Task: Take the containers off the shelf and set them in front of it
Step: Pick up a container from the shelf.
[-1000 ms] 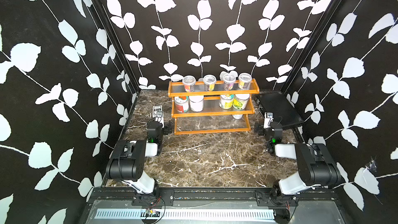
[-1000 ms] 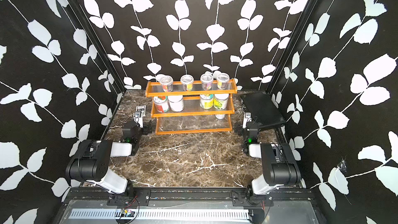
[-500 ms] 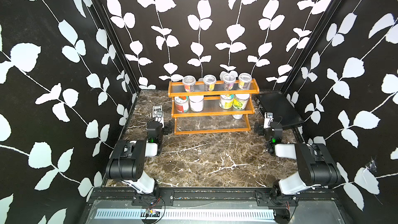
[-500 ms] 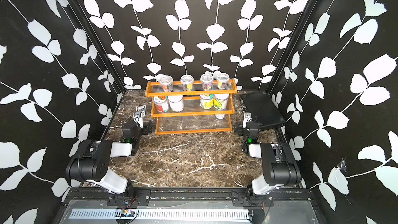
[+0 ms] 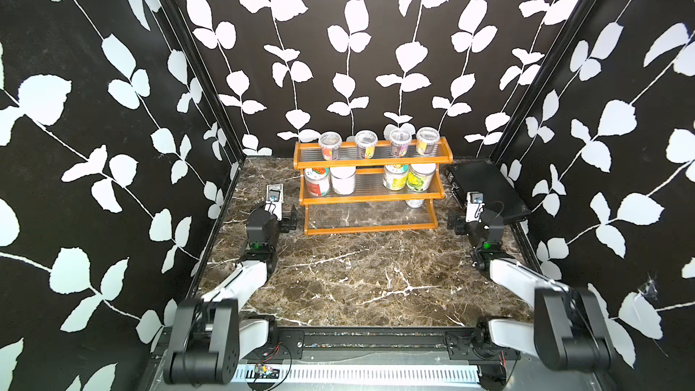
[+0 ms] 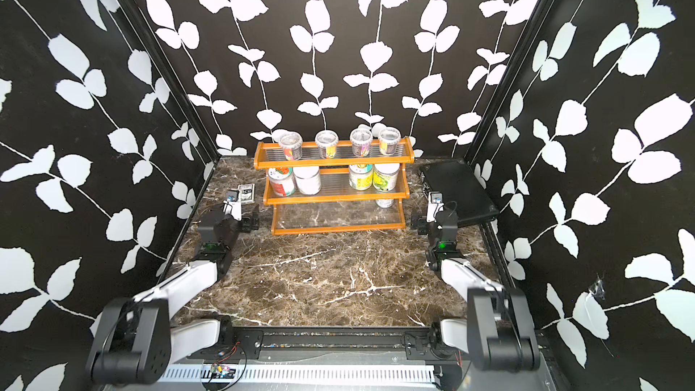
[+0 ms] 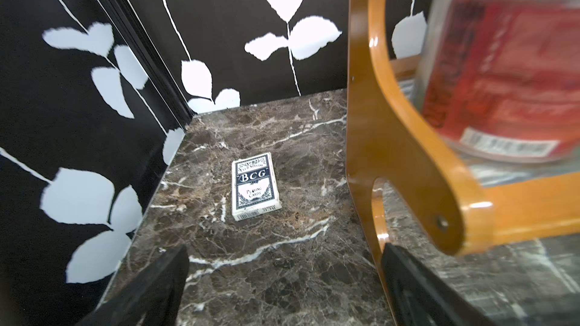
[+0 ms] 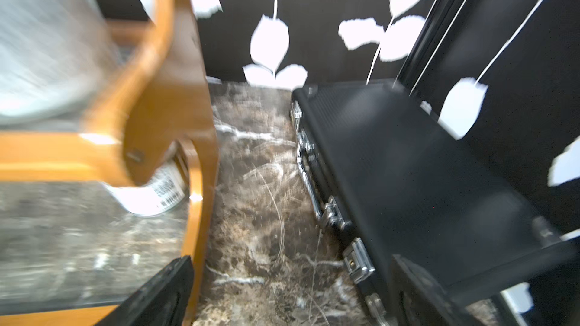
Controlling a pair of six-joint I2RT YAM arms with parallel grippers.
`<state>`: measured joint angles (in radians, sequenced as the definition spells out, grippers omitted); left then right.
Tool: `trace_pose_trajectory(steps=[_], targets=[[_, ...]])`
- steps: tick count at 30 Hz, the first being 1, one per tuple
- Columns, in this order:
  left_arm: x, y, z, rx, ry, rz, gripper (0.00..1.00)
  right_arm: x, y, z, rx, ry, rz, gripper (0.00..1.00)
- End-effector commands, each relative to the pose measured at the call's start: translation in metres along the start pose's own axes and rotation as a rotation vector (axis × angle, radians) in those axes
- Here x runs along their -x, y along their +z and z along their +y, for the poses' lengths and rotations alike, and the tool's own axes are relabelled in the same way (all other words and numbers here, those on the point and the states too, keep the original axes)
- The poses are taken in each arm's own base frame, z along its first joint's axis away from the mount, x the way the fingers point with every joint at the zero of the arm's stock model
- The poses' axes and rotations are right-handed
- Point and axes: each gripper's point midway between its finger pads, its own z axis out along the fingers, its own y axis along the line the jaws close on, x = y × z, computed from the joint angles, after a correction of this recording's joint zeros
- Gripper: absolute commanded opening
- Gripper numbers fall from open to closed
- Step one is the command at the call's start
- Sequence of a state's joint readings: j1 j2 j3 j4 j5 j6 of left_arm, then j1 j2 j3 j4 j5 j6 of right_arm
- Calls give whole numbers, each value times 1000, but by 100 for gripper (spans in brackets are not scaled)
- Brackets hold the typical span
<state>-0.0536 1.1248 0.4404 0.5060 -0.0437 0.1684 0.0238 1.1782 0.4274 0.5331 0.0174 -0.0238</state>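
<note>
The shelf (image 5: 370, 162) stands at the back of the marble table in both top views. Several small clear cups (image 5: 330, 144) line its top tier. Several larger jars (image 5: 317, 181) sit on the middle tier. A tin can (image 5: 415, 203) rests at the right end of the bottom tier. My left gripper (image 5: 289, 220) is open beside the shelf's left leg (image 7: 392, 158), with only marble between the fingers. A red-labelled jar (image 7: 508, 83) shows close by in the left wrist view. My right gripper (image 5: 454, 221) is open beside the shelf's right leg (image 8: 169, 120), near the can (image 8: 150, 196).
A small card box (image 7: 255, 189) lies flat on the marble left of the shelf, beyond the left gripper. A flat black case (image 8: 408, 167) with metal latches lies right of the shelf, close to the right gripper. Black leaf-patterned walls close in three sides.
</note>
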Motion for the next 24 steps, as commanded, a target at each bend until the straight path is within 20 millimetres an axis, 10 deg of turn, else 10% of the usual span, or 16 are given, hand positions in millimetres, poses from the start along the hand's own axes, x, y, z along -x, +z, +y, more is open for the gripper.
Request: trace_pose_trajectory(steps=[1,16,24], targets=[[-3,-17,1,-19,18,107,99,10,-22,2,30,-21,30,100],[112,-108,-15,-262,-116,110,99,128,-144,83,614,-2,2,100],[198,-110,-42,-479,-153,39,99,180,-183,112,847,-3,33,100]])
